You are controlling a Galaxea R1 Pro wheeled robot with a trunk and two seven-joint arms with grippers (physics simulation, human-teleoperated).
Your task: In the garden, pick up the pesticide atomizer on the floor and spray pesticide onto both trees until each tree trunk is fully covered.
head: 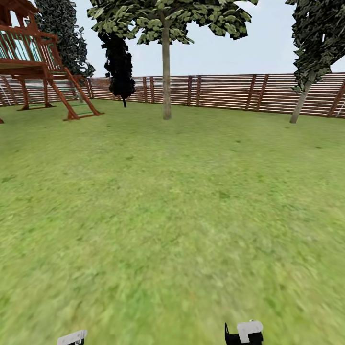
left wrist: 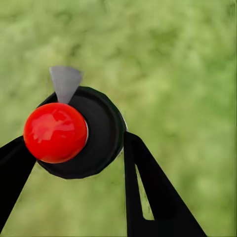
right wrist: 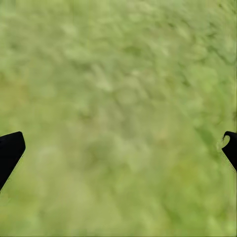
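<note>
Head view: four trees, one trunk [head: 166,81] ahead, another [head: 301,103] right, by the fence [head: 225,91]; left wrist view: left claw [left wrist: 74,148] clamped on the atomizer [left wrist: 81,132]; right wrist view: right claw [right wrist: 121,148] spread apart over grass [right wrist: 118,89].

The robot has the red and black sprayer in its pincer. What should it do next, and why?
Probably roll forward across the grass toward the nearer tree trunk. The left pincer already holds the atomizer, but both trunks, the other at, stand far off by the fence, likely too far for spray to land.
</note>
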